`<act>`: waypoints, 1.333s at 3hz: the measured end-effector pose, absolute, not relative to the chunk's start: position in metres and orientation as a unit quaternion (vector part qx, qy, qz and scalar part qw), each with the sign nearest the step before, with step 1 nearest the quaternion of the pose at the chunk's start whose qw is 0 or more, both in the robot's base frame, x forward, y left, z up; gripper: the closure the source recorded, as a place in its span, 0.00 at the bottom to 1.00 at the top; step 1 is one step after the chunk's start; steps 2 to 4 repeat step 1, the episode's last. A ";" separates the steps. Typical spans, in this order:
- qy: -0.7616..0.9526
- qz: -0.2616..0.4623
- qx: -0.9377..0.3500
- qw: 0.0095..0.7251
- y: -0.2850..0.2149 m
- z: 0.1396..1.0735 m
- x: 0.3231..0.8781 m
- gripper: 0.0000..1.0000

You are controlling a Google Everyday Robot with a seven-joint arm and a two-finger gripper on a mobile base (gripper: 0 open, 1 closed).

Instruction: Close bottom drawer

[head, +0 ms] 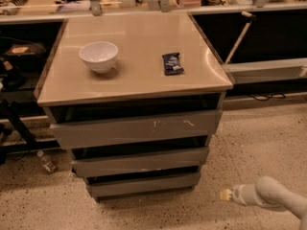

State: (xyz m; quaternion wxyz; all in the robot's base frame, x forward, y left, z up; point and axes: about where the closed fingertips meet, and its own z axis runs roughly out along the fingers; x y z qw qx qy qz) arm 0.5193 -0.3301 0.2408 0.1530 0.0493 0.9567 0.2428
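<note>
One cabinet (134, 75), three drawers (139, 161), one bowl (98, 56), one packet (172, 63), one bottle (47, 163), one gripper (225, 194) low to the drawers' right.

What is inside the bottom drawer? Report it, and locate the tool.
Only a dark strip shows above the front of the bottom drawer; any contents are hidden under the middle drawer. The tool is low, right of that drawer, not touching it.
</note>
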 end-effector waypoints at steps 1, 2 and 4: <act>0.959 0.246 0.050 0.131 -0.325 0.246 0.488 0.86; 0.959 0.246 0.050 0.131 -0.325 0.246 0.488 0.86; 0.959 0.246 0.050 0.131 -0.325 0.246 0.488 0.86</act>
